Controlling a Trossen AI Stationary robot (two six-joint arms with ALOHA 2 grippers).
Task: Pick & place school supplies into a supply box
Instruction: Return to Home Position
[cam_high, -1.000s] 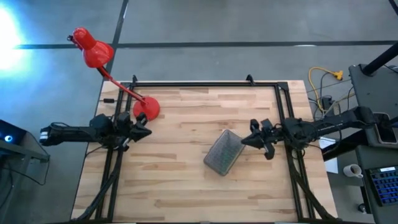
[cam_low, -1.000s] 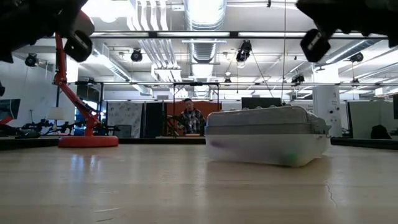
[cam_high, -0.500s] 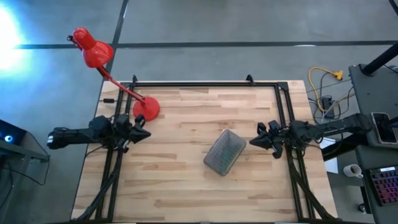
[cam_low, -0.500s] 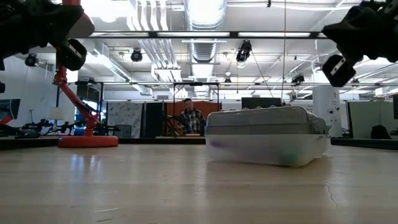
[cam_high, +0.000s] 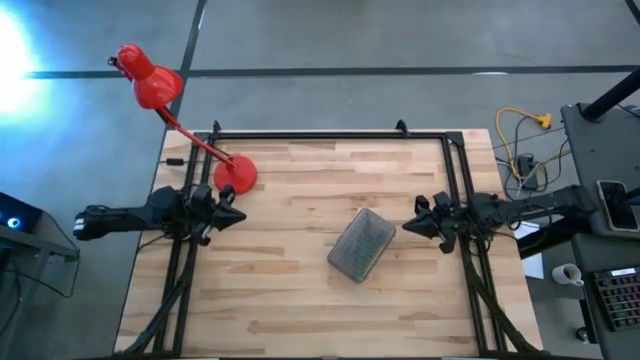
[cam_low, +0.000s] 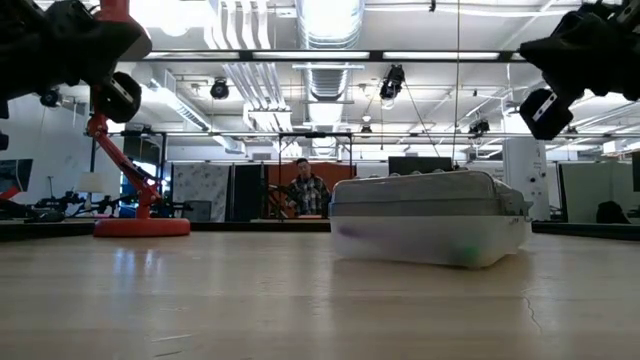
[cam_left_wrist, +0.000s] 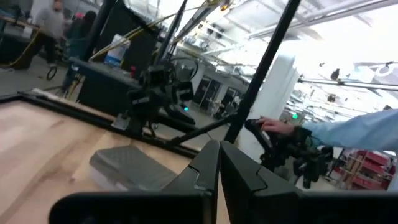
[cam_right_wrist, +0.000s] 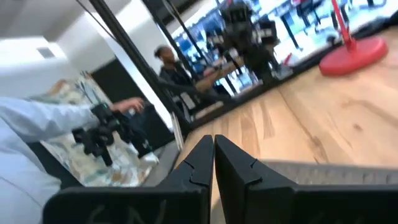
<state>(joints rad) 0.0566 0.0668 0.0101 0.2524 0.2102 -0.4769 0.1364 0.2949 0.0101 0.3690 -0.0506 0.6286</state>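
A small rectangular supply box lies near the middle of the wooden worktop. It is turned at a slant, with its grey dotted lid facing up and closed. The left claw hangs over the worktop's left side, near the round base of a red desk lamp. The right claw hangs toward the right edge, close to the box but apart from it. Both claws point inward, toward the box.

The low view shows what the overhead view cannot. The box's walls are cloudy clear plastic, with faint purple and green tints showing through. The lid sits flat on the rim. A person shows far back in the room beyond.

Each wrist view shows that arm's two dark fingers pressed together, tips meeting. The left wrist view also shows, beyond the worktop, a hand in a light blue sleeve gripping a dark handle.
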